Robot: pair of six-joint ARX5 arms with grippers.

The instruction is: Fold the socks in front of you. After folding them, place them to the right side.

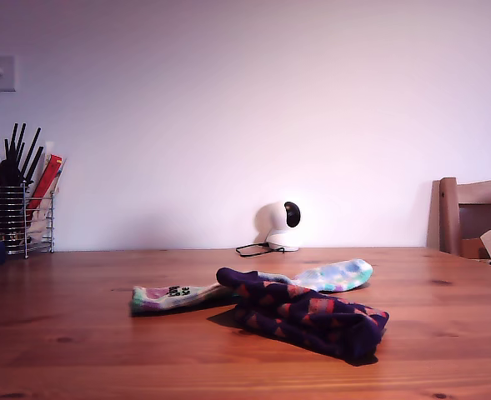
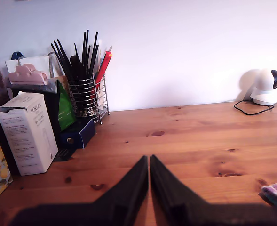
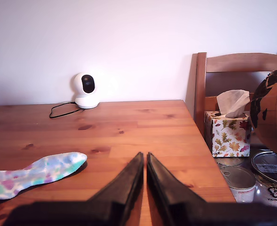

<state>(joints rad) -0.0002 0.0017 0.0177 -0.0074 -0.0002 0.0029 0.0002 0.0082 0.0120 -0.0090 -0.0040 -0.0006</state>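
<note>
Jaws of my first gripper (image 2: 149,162) pressed together, empty; my second gripper (image 3: 145,160) likewise, above bare wooden table (image 1: 78,342). Navy diamond sock (image 1: 312,317) lies crumpled mid-table, overlapping pastel tie-dye sock (image 1: 328,276) (dark print on cuff, unreadable). White box (image 2: 29,132) reads "PORLEX".

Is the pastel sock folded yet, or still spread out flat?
Spread out. The pastel sock lies full length on the table, toe to cuff, with the navy sock bunched across its middle.
</note>
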